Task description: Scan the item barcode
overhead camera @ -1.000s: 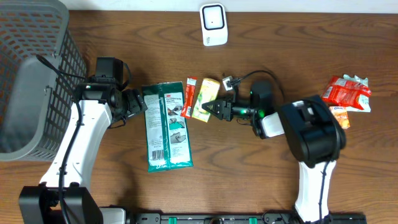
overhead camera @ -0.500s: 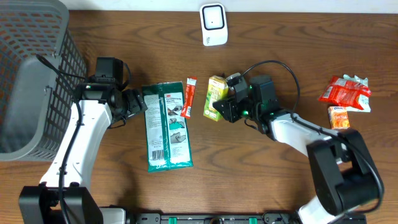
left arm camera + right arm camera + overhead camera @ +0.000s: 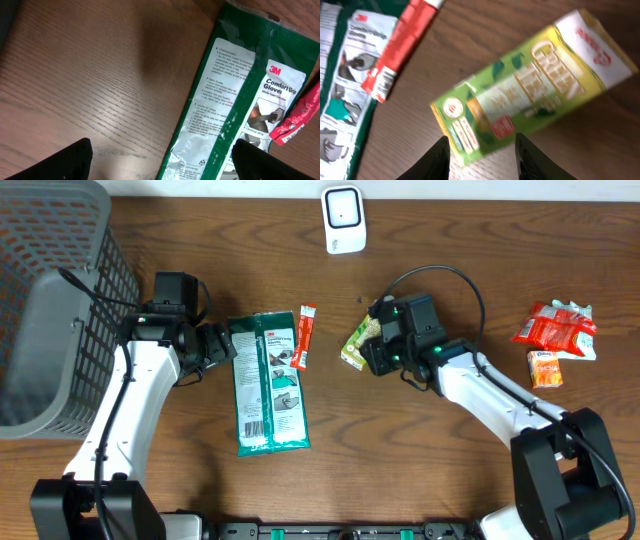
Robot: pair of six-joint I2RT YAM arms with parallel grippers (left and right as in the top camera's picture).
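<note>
Between the narrowed jaws of the right gripper (image 3: 481, 150), a glossy, box-shaped green-and-yellow tea carton (image 3: 520, 95) is pinched at one end, tilted over the grained wooden table (image 3: 560, 160). Beyond its left jaw a flat red sachet (image 3: 402, 45) is seen. The left gripper (image 3: 161, 152) is spread wide, with a shiny green glove packet (image 3: 225, 100) just ahead.

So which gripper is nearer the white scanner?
Right. The right gripper, shut on the green tea box, sits in front of the scanner; the left gripper, open, is farther off to the side, by the gloves pack.

Overhead top-down; wrists sharing glove pack (image 3: 235, 100)
</note>
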